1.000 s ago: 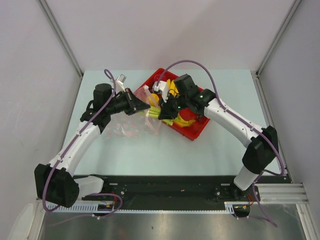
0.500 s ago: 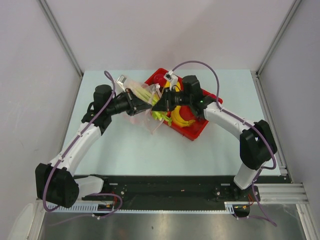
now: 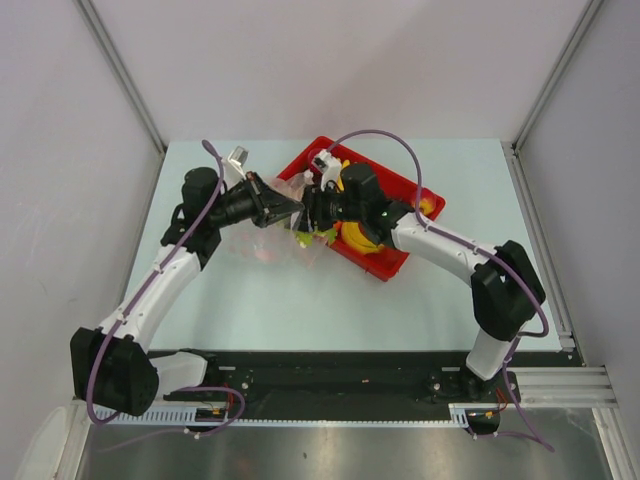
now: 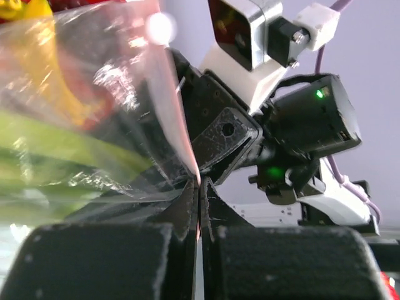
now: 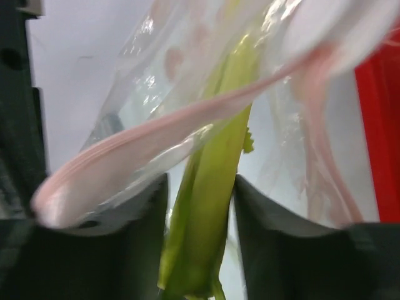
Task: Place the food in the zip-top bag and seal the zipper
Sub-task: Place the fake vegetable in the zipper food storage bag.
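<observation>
My right gripper (image 3: 311,212) brought the grasped green stalk (image 5: 209,169) into the zip-top bag (image 4: 87,125) (I think), left gripper (image 4: 199,194) pinching its edge

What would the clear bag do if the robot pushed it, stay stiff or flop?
Probably flop: the clear bag is crinkled and folded where the left pincer pinches it. Its pink strip curves loosely, so the mouth likely won't stay open alone. It looks thin and light, so the green stalk in the right pincer might shove it aside.
</observation>
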